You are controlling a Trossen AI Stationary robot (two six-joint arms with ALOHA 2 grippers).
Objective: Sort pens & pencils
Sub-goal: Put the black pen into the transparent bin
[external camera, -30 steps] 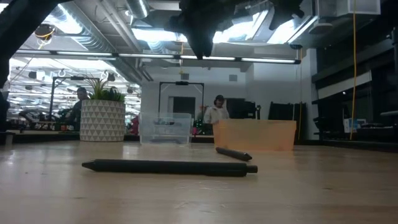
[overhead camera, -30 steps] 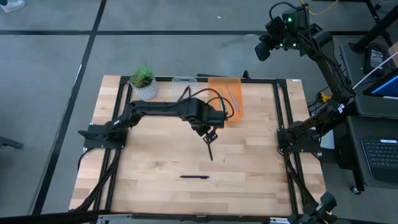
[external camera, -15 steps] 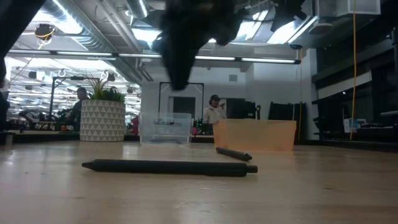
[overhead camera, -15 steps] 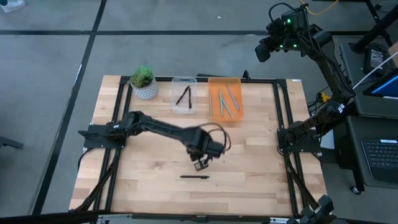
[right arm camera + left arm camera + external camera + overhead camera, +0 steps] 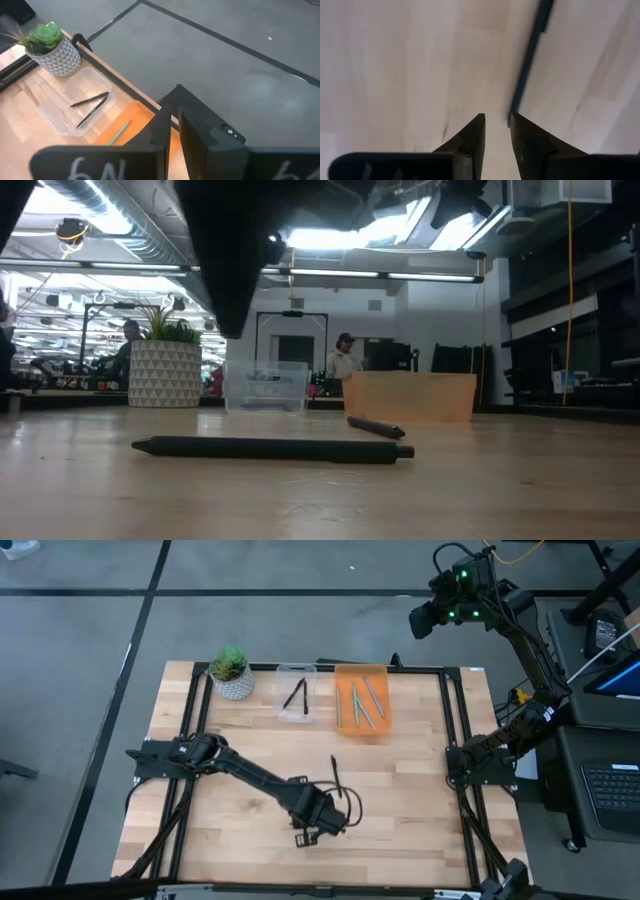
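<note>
**High view: left tool (image 5: 310,835) lowered over a slim black pen (image 5: 530,55)**

Hovering low at the near middle of the pale wooden desk (image 5: 420,830), open and empty, pen just ahead of one fingertip (image 5: 520,125): likely lining up a pinch. Second black pen (image 5: 334,772) loose farther back. Black ones grouped in the clear plastic tray (image 5: 283,705), teal in the orange tray (image 5: 345,675). Right arm parked high, off the desk.

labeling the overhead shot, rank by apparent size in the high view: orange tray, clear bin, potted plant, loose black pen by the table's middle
1. orange tray, largest.
2. clear bin and potted plant look about alike; not ranked.
3. loose black pen, by far the smallest.
</note>
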